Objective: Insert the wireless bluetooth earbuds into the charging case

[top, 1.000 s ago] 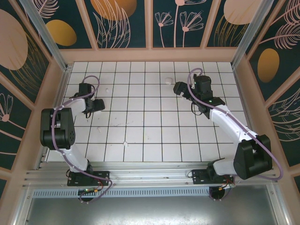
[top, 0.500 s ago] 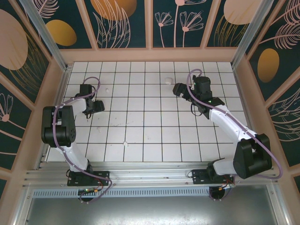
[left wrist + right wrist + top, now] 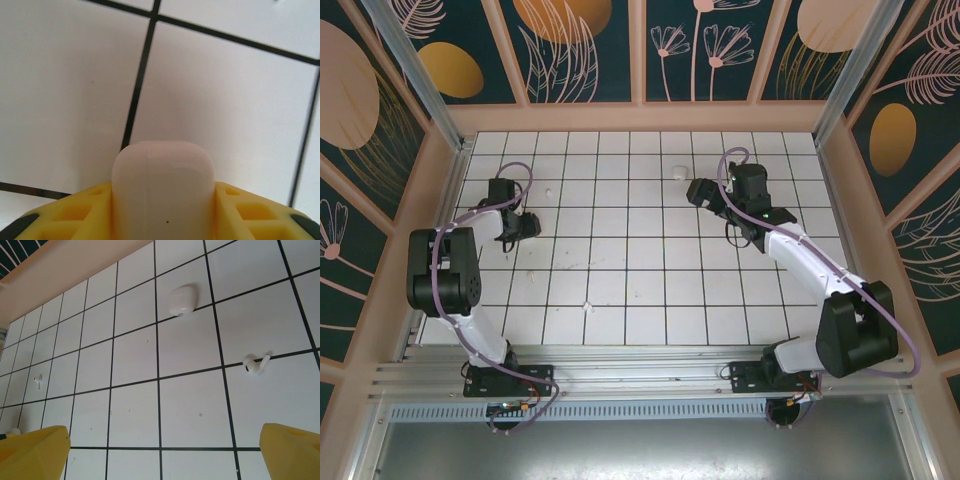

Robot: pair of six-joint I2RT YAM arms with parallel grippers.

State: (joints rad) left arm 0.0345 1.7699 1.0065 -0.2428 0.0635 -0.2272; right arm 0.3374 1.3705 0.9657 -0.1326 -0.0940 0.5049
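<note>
A white rounded charging case [image 3: 162,185], its lid seam closed, sits between my left gripper's [image 3: 163,205] yellow fingers [image 3: 75,217], which press on both its sides. In the top view this left gripper [image 3: 528,225] is low over the tiles at the left. One earbud [image 3: 256,365] with a short stem lies on a tile line ahead and to the right of my right gripper [image 3: 162,447], which stands wide open with nothing between its fingers. Another earbud [image 3: 37,381] lies far off to the left. The right gripper [image 3: 700,190] hovers at the back centre-right.
A second white pebble-like case [image 3: 181,300] lies near the back wall [image 3: 673,170]. Small white bits lie on the tiles at the back left [image 3: 549,190] and the front centre [image 3: 587,303]. Wooden walls [image 3: 640,118] ring the tiled floor.
The left jaws have closed in onto the case. The right gripper has barely moved, still open.
</note>
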